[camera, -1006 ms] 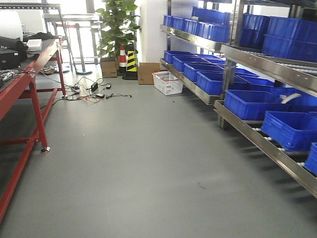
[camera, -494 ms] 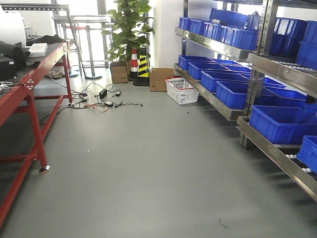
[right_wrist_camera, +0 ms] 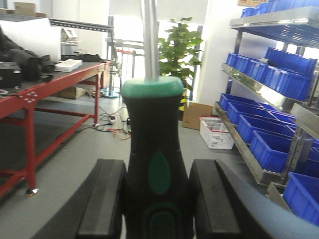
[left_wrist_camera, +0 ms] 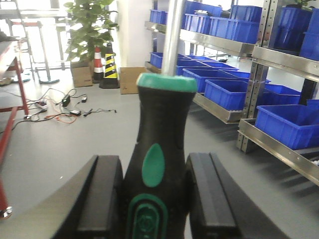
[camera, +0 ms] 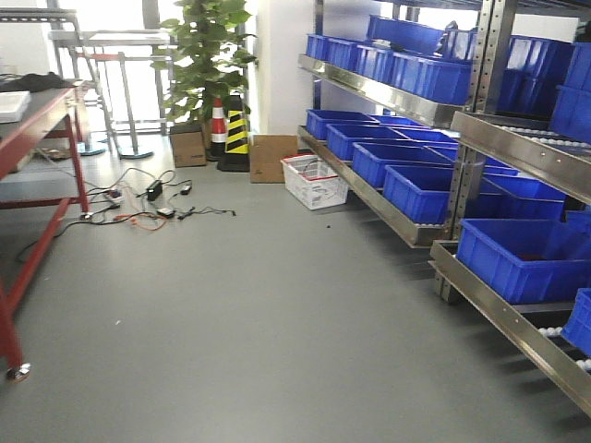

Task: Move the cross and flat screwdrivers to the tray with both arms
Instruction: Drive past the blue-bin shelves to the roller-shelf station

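Note:
In the left wrist view a screwdriver with a black-and-green handle stands upright, its metal shaft running off the top edge. My left gripper is shut on its handle, one black finger pressed on each side. The right wrist view shows the same: a second black-and-green screwdriver points up, clamped at the handle by my right gripper. Which is cross and which is flat cannot be told, as both tips are out of frame. The tray is out of view. Neither arm appears in the front view.
Steel shelving with several blue bins lines the right. A red-framed workbench stands at the left. Ahead lie floor cables, a white basket, cardboard boxes, a striped cone and a potted plant.
The front view has shifted: the shelving and bins look closer on the right, and the red workbench has slid further off to the left. The base is moving along the aisle.

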Tool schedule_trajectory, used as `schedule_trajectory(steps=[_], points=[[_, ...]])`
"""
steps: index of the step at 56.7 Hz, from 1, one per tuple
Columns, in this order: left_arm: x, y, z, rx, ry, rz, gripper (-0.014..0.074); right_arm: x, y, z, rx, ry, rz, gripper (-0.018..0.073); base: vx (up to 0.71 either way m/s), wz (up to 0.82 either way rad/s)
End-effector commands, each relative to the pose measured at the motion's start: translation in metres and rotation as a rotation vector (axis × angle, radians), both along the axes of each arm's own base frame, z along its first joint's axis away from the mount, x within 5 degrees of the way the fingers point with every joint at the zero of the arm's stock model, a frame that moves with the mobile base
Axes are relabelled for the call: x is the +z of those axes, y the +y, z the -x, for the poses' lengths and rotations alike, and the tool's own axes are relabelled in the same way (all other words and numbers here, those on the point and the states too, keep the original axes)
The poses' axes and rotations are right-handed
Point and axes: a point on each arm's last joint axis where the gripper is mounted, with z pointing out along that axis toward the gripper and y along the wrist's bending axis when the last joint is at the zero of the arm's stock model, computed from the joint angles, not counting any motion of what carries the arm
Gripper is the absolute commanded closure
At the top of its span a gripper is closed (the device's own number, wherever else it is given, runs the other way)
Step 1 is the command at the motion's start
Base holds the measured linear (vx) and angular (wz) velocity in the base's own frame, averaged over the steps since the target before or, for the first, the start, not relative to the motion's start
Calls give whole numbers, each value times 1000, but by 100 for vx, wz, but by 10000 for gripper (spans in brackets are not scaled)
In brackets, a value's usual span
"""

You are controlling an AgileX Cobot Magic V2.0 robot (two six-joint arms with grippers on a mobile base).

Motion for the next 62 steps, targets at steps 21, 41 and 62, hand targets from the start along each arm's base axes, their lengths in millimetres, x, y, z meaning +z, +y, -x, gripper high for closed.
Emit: schedule_trajectory(steps=[21, 41, 62], points=[[17, 0, 2, -4, -122, 25, 601, 14, -3, 0, -32, -83, -36, 568, 53, -28], [17, 0, 2, -4, -122, 25, 601, 14, -3, 0, -33, -83, -36, 568, 48, -51], [17, 0, 2, -4, -122, 25, 601, 14, -3, 0, -33, -83, -36, 568, 39, -79]])
